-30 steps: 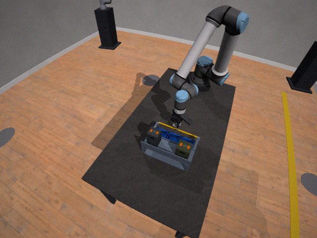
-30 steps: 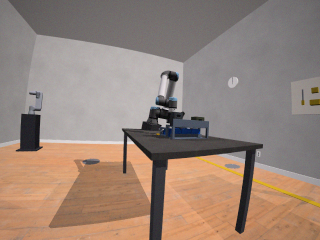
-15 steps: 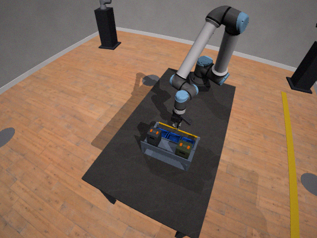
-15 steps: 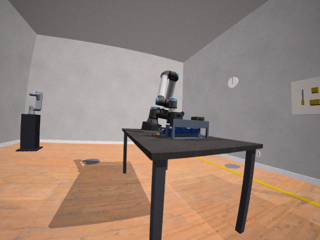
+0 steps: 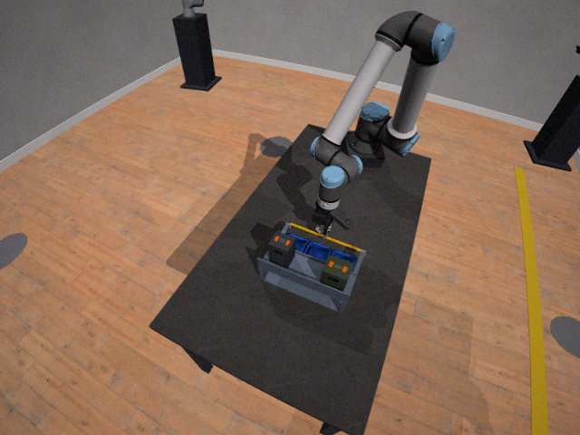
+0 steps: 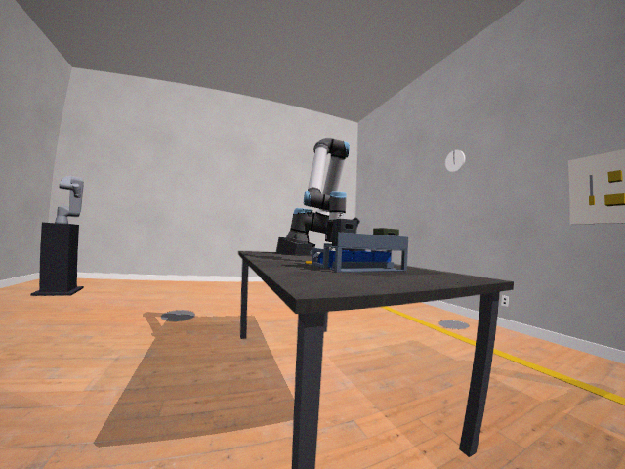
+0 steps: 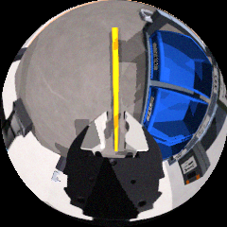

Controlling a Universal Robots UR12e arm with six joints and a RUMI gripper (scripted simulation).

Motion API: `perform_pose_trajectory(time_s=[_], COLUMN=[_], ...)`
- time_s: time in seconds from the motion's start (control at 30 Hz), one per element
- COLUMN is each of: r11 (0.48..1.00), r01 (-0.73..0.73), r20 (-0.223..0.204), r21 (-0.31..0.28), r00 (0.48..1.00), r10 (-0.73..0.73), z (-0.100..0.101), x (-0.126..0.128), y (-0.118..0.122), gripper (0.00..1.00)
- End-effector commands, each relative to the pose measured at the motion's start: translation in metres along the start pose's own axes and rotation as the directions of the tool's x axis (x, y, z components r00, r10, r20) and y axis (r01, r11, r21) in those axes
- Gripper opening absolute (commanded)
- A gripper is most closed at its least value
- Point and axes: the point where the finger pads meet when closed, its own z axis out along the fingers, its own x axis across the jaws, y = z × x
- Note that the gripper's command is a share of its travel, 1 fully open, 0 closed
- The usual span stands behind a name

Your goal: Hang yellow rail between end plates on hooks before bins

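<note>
Noting containers first, all views compared.
- Rack (image 5: pixel 304 286) (image 6: pixel 372 242) (image 7: pixel 148 61): grey, standing on the table (image 5: pixel 262 346) (image 6: pixel 403 290).
- Bins (image 5: pixel 319 250) (image 6: pixel 370 256) (image 7: pixel 182 57): blue, three visible from the top, side by side inside the rack. Wrist view shows blue inner walls; small contents could not be resolved.
- Black box (image 5: pixel 282 250) (image 6: pixel 347 225) and green box (image 5: pixel 336 275) (image 6: pixel 386 231): both up on the rack, near opposite ends, apart. Each has two orange marks on top. Interiors not readable.
- Rail (image 5: pixel 343 243) (image 6: pixel 308 262) (image 7: pixel 114 71): yellow, running lengthwise in front of the bins, near the rack's front. Seating between the end plates: cannot tell.
- Claw (image 5: pixel 323 232) (image 7: pixel 115 112): drawn mostly together, one finger on each side of the rail's middle stretch. Contact or pinch cannot be told.
- Exterior view: rack and black box cover the claw; only a yellow bit of rail shows.
- Hooks and plates: too small to make out reliably.
- Wrist view: bins partly cut off at the round border.
</note>
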Motion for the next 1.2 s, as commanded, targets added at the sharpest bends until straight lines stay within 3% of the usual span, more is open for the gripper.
perform_pose_trajectory(time_s=[0.0, 1.17], r11=[1.000, 1.000], r01=[0.002, 0.002], r20=[0.003, 0.002], r21=[0.000, 0.000], r00=[1.000, 1.000], r10=[-0.002, -0.002], z=[0.0055, 0.0123], x=[-0.0021, -0.0012], y=[-0.0022, -0.0019], gripper=[0.22, 0.22])
